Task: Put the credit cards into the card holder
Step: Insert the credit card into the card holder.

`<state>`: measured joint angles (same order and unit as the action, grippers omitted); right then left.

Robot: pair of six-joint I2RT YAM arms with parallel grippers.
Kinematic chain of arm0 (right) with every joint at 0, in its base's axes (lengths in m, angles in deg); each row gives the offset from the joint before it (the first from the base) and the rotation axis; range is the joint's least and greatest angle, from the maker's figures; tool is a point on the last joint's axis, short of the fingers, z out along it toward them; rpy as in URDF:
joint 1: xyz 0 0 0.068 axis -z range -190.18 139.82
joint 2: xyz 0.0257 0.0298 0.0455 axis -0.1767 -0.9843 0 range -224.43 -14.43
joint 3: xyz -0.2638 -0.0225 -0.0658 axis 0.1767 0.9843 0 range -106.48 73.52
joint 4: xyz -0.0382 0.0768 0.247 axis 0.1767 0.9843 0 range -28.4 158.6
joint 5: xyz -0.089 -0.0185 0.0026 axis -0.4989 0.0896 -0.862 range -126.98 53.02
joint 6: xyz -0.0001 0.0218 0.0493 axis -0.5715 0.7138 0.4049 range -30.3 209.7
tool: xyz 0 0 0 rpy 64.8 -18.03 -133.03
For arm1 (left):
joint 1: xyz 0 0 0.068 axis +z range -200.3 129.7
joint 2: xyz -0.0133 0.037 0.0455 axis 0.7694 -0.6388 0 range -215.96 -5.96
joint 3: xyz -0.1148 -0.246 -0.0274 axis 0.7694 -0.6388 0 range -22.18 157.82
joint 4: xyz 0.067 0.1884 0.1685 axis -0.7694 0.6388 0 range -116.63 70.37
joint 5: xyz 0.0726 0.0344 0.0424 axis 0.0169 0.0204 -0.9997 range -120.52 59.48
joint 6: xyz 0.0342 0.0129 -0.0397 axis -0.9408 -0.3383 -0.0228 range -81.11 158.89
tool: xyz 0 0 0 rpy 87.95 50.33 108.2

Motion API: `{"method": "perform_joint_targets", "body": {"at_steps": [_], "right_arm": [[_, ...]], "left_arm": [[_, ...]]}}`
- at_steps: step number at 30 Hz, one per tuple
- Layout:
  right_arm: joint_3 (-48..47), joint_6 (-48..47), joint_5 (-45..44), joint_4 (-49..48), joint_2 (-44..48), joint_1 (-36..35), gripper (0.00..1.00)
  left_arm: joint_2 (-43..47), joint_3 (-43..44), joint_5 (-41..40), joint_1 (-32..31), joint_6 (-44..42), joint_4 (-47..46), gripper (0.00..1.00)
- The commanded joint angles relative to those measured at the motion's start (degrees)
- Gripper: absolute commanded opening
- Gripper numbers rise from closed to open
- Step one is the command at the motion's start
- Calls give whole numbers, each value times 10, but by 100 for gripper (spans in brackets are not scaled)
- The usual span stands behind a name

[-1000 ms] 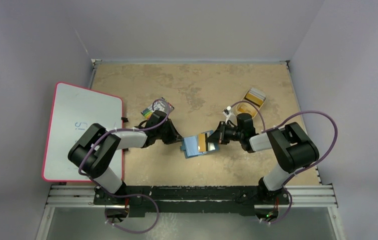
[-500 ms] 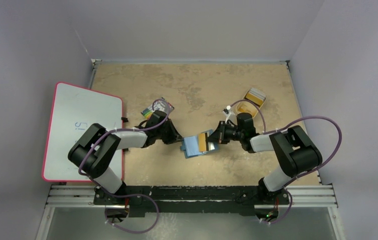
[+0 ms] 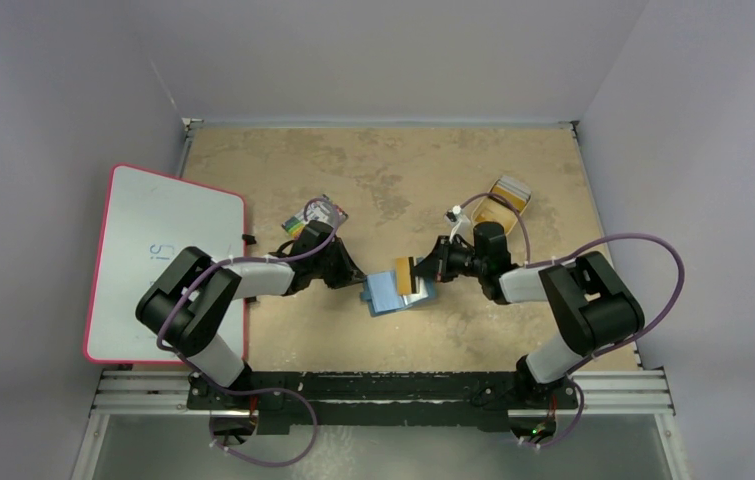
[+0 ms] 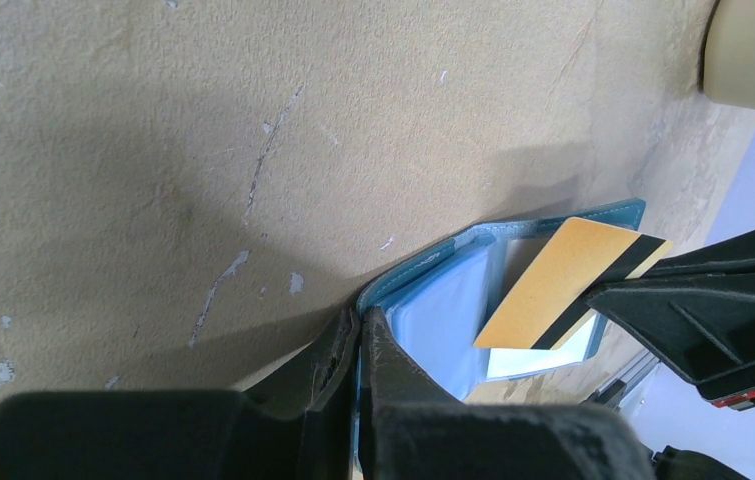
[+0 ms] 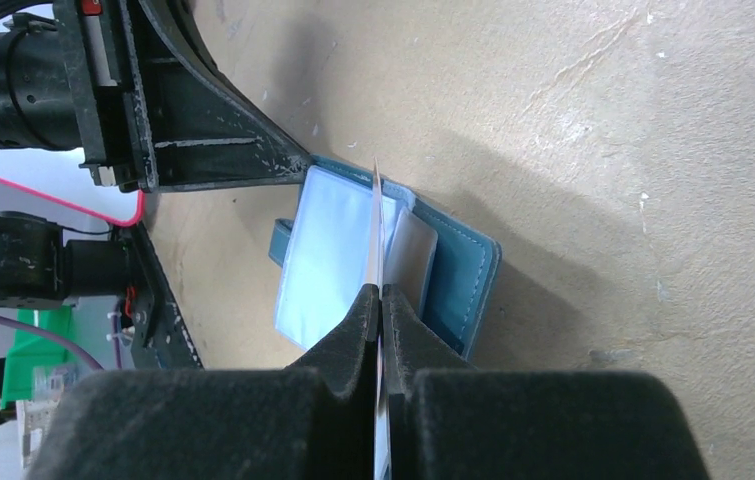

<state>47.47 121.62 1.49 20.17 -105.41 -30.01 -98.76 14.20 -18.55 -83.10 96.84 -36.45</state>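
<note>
Your right gripper (image 5: 378,296) is clamped tight on an orange-yellow credit card (image 5: 377,225). In its own wrist view you see the card edge-on, poking out from between the fingers and standing over the open card holder (image 5: 458,268). From the left wrist camera, the card's dark stripe sits right by the right fingertips, and its free end hangs over the light blue lining. I can't tell whether the edge is actually in a pocket.

Your left gripper (image 4: 361,325) is pinched shut on the far-left corner of the card holder, pinning it to the table (image 3: 373,170). The holder lies open in the middle of the table, between the two arms.

Compared with a second ago, the card has tipped up. It was lying flatter across the right half of the holder, and now it stands steeper and sits a bit higher, with the right gripper raised too. The left arm and the holder haven't really budged.

Further out, the other cards (image 3: 510,193) sit at the tan tray (image 4: 748,50) far right. A striped pack (image 3: 313,214) lies behind the left arm, and a red-edged whiteboard (image 3: 163,260) hangs off the table's left side.
</note>
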Motion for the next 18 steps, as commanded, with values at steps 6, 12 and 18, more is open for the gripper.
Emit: {"method": "perform_joint_targets", "body": {"at_steps": [6,12,18], "right_arm": [[20,3,2,-43,13,-15,0],[16,7,1,-31,4,-24,0],[30,41,12,-55,4,-27,0]], "left_arm": [[-12,-13,-49,-1,-7,37,0],[-1,-16,-51,-2,-2,36,0],[6,-16,-56,-2,-4,41,0]]}}
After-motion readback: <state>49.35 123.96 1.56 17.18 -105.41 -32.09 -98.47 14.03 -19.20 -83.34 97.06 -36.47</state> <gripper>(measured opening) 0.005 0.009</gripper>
